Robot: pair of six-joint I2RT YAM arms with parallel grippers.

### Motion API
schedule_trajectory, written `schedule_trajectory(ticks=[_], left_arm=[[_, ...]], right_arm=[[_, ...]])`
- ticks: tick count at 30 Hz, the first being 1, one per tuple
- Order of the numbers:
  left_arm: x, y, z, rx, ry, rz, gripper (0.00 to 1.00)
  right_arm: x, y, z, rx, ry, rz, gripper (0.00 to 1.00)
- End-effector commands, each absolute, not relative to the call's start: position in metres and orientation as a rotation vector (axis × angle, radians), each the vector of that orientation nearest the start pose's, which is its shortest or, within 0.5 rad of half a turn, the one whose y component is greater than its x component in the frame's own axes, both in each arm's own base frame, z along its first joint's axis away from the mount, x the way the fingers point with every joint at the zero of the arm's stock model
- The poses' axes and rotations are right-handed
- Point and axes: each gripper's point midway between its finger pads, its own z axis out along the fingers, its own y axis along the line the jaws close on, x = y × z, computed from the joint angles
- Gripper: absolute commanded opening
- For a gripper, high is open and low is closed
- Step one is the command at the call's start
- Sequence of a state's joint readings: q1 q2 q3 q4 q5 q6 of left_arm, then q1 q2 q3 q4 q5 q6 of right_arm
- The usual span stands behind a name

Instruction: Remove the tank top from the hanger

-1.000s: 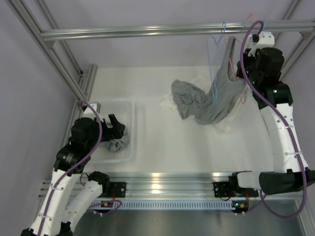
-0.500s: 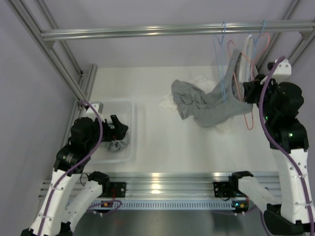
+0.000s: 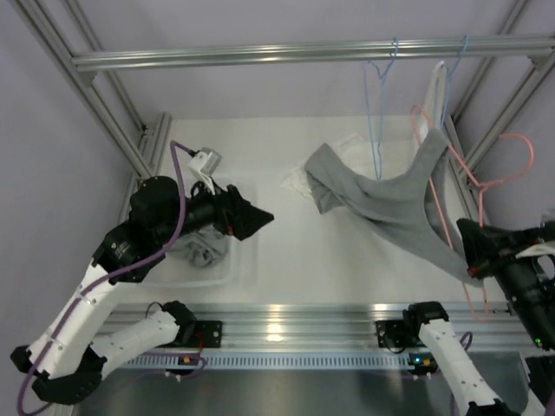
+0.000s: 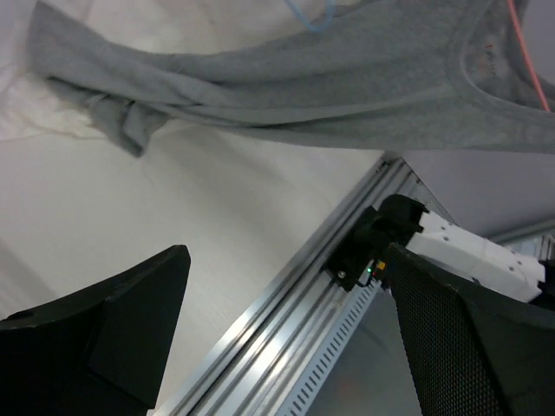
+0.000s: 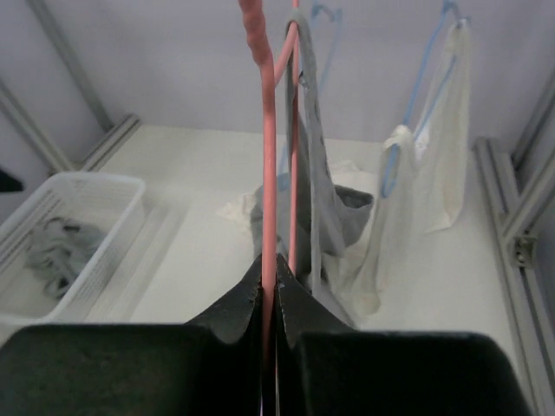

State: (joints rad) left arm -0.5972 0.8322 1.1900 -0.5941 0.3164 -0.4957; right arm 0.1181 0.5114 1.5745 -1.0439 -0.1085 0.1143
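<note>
Right claw (image 5: 269, 270) pinches pink hanger (image 5: 268, 130) bearing tank top (image 3: 381, 195); white garment (image 5: 455, 147) hangs beside; left claw (image 4: 286, 290) wide.

1. The pink hanger (image 5: 268, 130) runs off the top of the right wrist view, its hook unseen. Its lower length vanishes between the pressed-together fingers of the right pincer (image 5: 269, 260).
2. The tank top (image 4: 347, 78) spills past the top and right edges of the left wrist view.
3. From above, a white cloth (image 3: 293, 180) on the desk (image 3: 286, 243) lies mostly hidden under the tank top.
</note>
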Motion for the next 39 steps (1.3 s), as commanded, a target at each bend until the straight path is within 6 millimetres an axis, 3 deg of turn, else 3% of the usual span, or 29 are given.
schedule_trajectory(ticks=[1, 2, 3, 4, 5, 6, 7, 10, 15, 19, 32, 39], left_arm=[[0.157, -0.270, 0.415, 0.527, 1.734, -1.139, 0.99], [0.160, -0.281, 0.418, 0.553, 1.713, -1.064, 0.99], [0.128, -0.307, 0.422, 0.678, 1.680, -1.101, 0.99], [0.126, -0.327, 0.430, 0.714, 1.656, -1.060, 0.99], [0.129, -0.333, 0.435, 0.720, 1.619, -0.954, 0.99], [0.111, -0.357, 0.431, 0.786, 1.613, -0.946, 0.99], [0.110, -0.360, 0.455, 0.764, 1.561, -0.951, 0.99], [0.116, -0.380, 0.471, 0.717, 1.518, -0.940, 0.99], [0.133, -0.392, 0.488, 0.651, 1.455, -0.857, 0.96], [0.132, -0.405, 0.493, 0.686, 1.410, -0.844, 0.86], [0.151, -0.394, 0.520, 0.597, 1.328, -0.732, 0.84], [0.165, -0.397, 0.515, 0.557, 1.333, -0.645, 0.81]], right_arm=[[0.058, 0.076, 0.454, -0.300, 1.515, 0.493, 0.00], [0.051, 0.084, 0.457, -0.340, 1.502, 0.536, 0.00], [0.040, 0.092, 0.464, -0.398, 1.468, 0.582, 0.00], [0.036, 0.093, 0.468, -0.411, 1.451, 0.594, 0.00], [0.032, 0.094, 0.471, -0.423, 1.438, 0.604, 0.00], [0.025, 0.094, 0.478, -0.432, 1.411, 0.606, 0.00], [0.026, 0.095, 0.481, -0.435, 1.411, 0.613, 0.00], [0.021, 0.101, 0.486, -0.466, 1.409, 0.667, 0.00], [0.013, 0.110, 0.488, -0.510, 1.407, 0.741, 0.00], [0.025, 0.112, 0.481, -0.498, 1.448, 0.747, 0.00], [0.049, 0.118, 0.463, -0.514, 1.523, 0.757, 0.00], [0.044, 0.121, 0.469, -0.540, 1.497, 0.775, 0.00]])
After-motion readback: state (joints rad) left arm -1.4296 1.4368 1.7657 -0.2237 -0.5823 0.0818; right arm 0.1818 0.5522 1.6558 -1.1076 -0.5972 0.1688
